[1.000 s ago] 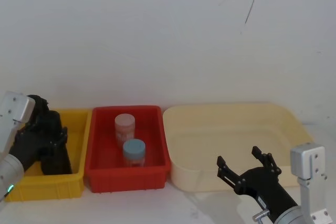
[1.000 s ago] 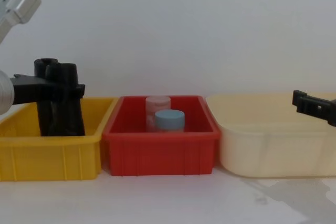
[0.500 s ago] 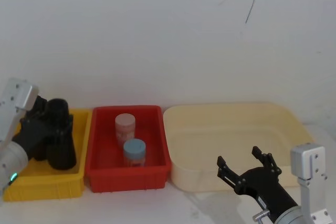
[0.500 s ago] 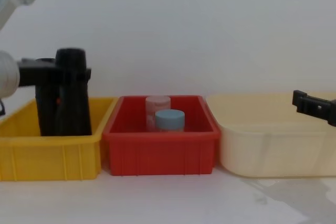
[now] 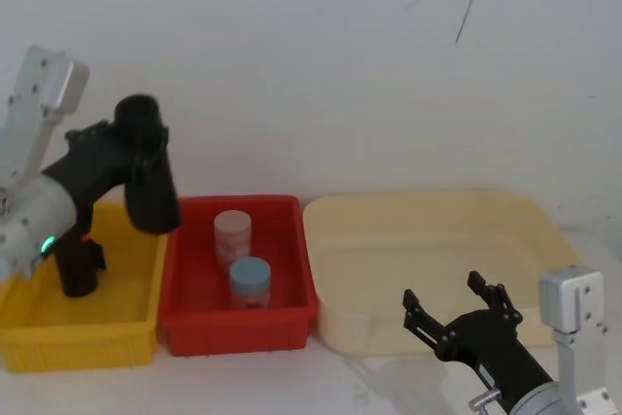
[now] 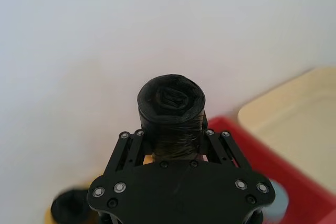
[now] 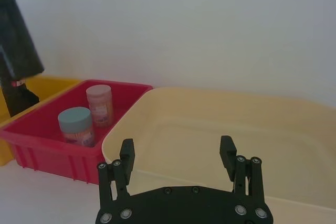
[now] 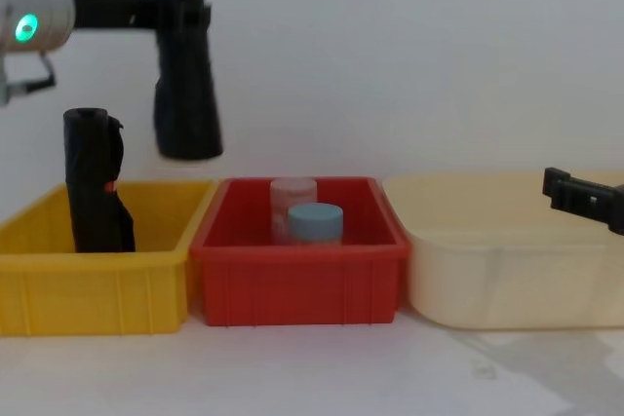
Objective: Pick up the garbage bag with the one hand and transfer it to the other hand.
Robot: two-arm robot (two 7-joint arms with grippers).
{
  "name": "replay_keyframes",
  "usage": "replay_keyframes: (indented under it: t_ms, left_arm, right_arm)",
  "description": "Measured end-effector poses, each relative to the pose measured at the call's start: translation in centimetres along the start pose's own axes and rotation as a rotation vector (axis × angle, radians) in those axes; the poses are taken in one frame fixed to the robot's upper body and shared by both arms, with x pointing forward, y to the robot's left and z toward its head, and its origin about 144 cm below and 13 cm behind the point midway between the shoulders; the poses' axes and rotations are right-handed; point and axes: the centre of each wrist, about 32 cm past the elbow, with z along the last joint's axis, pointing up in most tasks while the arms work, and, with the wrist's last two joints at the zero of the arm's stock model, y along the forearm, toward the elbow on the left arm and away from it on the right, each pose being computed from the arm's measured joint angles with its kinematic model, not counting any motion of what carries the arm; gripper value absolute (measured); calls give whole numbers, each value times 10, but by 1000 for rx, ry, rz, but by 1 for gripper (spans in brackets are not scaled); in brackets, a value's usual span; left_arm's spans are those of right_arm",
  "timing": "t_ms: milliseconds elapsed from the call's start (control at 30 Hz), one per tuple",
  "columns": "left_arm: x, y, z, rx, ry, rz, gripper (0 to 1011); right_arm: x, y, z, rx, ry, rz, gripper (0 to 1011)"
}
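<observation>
The garbage bag (image 8: 185, 75) is hanging in the air, clear of the bins, with its long axis close to upright and its lower end leaning slightly toward the robot's right. Its bottom is hovering above the wall where the yellow bin (image 8: 97, 289) meets the red bin (image 8: 297, 280).

The left gripper (image 6: 172, 148) is pinching the roll near its top, one finger pressing on each side, and the rolled end is sticking out just past the fingertips. Most of the roll's length below the grip is hanging free, so that is probably the part open to a second grasp.

The right gripper (image 7: 177, 148) is waiting well apart on the robot's right, lower than the bag, in front of the cream tub (image 5: 428, 211). Its fingers are spread wide and are holding nothing.

In the yellow bin, a second black roll with a red mark (image 8: 93, 182) is standing upright.
</observation>
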Motion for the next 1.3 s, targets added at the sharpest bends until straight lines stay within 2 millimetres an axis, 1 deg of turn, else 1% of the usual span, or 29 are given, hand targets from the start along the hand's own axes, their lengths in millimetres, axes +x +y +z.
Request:
replay_keyframes:
  t_ms: [33,200,400,700,933,1167,1300]
  left_arm:
    - [-1,-3,7,-14,0,-10,425]
    - [-4,-15,22,-41,4,-39,405]
    - [-12,-29,34,-42,21,-77,404]
    - [-29,-50,39,-18,46,-129,404]
    - [-36,-59,41,-5,54,-152,404]
    - [-41,-64,42,2,58,-166,404]
    - [-43,-66,42,3,59,-171,404]
  right_arm:
    - [0,0,0,0,0,0,1000]
    - [0,0,0,0,0,0,1000]
    - [0,0,0,0,0,0,1000]
    - [0,0,0,0,0,0,1000]
    - [0,0,0,1,0,0,1000]
    - [1,7,8,4,6,33,1000]
    - [0,17,17,9,9,78,1000]
